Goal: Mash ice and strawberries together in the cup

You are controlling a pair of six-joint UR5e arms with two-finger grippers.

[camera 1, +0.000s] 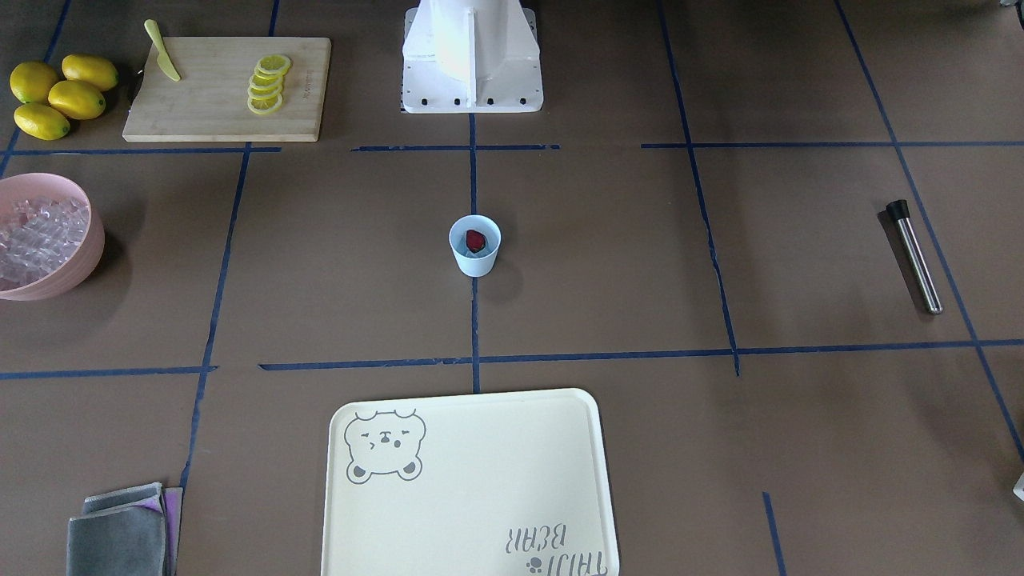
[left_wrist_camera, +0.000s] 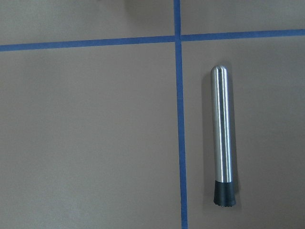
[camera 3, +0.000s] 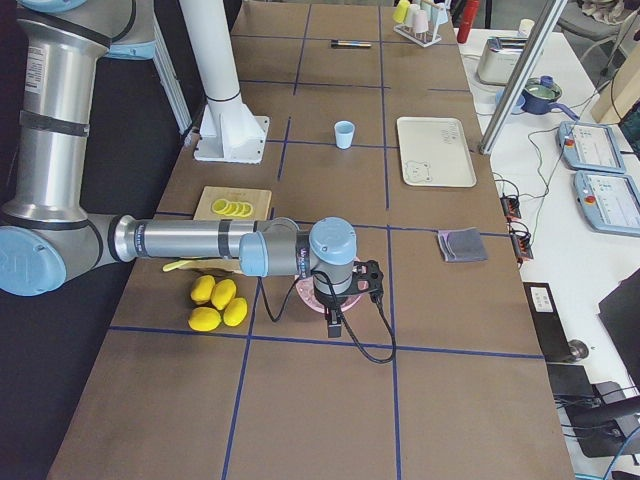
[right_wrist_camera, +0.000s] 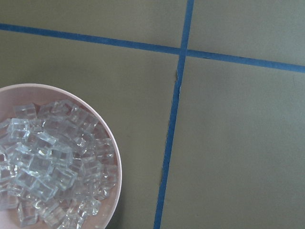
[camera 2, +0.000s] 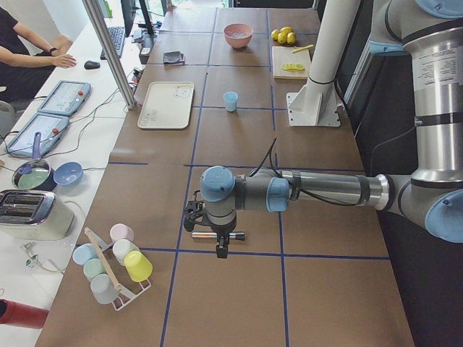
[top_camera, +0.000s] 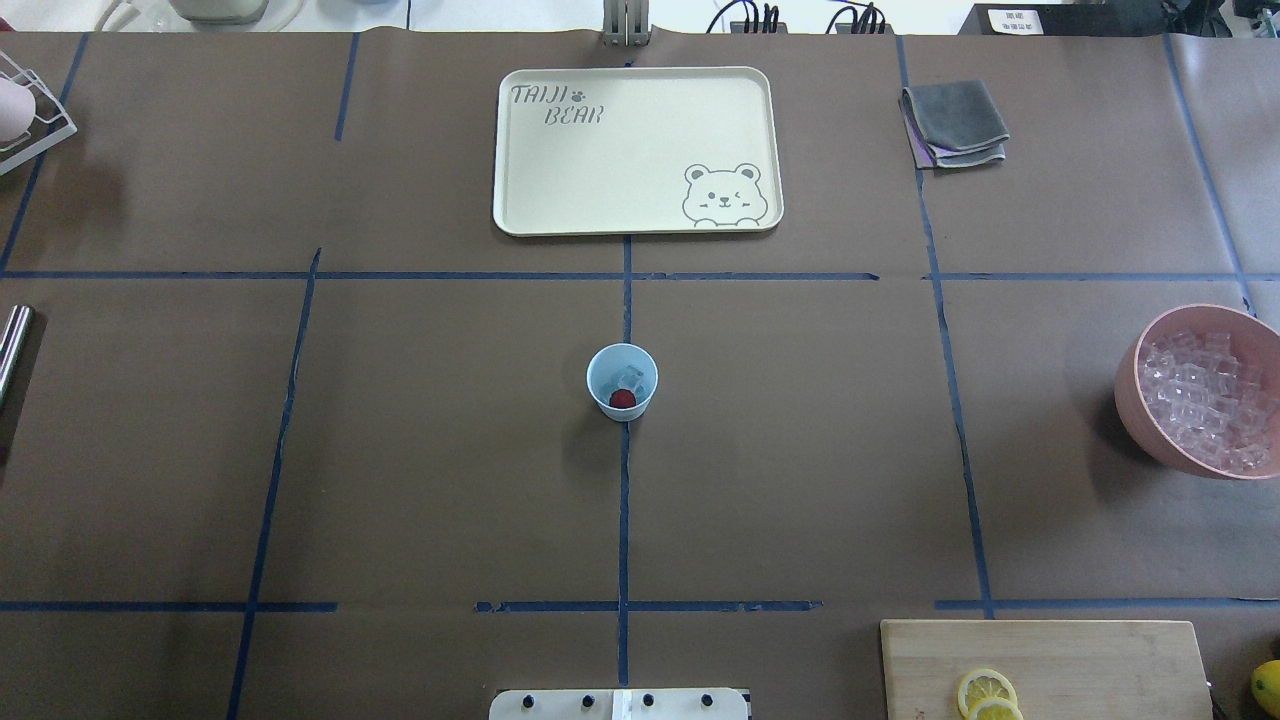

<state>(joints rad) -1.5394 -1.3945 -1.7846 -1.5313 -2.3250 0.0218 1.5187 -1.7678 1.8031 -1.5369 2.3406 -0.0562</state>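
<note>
The tapered pale-blue plastic cup (top_camera: 621, 380), holding a dark-red strawberry (top_camera: 622, 399) and glassy ice cubes (top_camera: 630, 376), stands mid-table on blue-taped brown paper; my left gripper (camera 2: 220, 247) and right gripper (camera 3: 335, 322) hang well away from the cup, and I cannot tell whether either is parted or closed

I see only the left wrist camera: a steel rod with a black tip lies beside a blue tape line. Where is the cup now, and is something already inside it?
Observer: The cup stands upright at the centre of the table, with nothing touching it. One strawberry and some ice lie inside it.
Operator: Thank you. Where is the right hand, and is it open?
Observer: The right hand shows only in the right side view. It hangs above the pink bowl, near its rim, at the robot's right end of the table. I cannot tell from there whether it is open or shut.
</note>
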